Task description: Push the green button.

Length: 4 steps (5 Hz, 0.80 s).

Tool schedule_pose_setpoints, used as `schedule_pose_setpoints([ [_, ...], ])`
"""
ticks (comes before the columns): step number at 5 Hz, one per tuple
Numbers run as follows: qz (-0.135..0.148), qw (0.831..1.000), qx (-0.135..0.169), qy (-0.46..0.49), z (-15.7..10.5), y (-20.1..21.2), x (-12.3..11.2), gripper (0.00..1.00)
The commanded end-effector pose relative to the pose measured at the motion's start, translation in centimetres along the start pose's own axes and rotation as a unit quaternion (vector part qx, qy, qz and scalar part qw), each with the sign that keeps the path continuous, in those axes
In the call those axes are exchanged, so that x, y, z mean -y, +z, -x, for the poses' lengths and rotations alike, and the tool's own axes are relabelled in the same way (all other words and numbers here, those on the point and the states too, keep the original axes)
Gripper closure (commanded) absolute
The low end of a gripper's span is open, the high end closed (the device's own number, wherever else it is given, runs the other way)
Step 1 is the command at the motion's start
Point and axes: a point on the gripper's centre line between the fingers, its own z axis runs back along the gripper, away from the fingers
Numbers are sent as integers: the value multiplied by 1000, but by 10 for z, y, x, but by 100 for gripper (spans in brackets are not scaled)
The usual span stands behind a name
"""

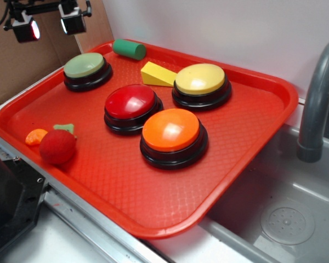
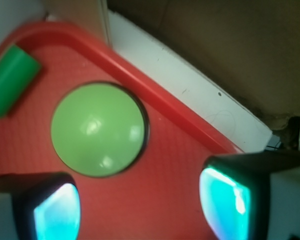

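Bright, even light from above. White glare spots sit on the red button [image 1: 130, 102] and orange button [image 1: 170, 130]; soft shadows hug their bases. The wrist view is blurred, with the tool's fingertips [image 2: 225, 196] glowing cyan toward 6 o'clock.

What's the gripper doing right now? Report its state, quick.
Gripper: open, jaws spread wide and holding nothing, above the tray near the green button, not touching it.
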Motion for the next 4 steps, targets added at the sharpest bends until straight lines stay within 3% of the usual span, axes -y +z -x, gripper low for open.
schedule_pose_setpoints([
  [1, 6, 997, 10, -78, -30, 26, -17, 0],
  [3, 15, 987, -10, -158, -35, 33, -11, 0],
  [4, 23, 982, -5, -188, -33, 37, -8, 0],
])
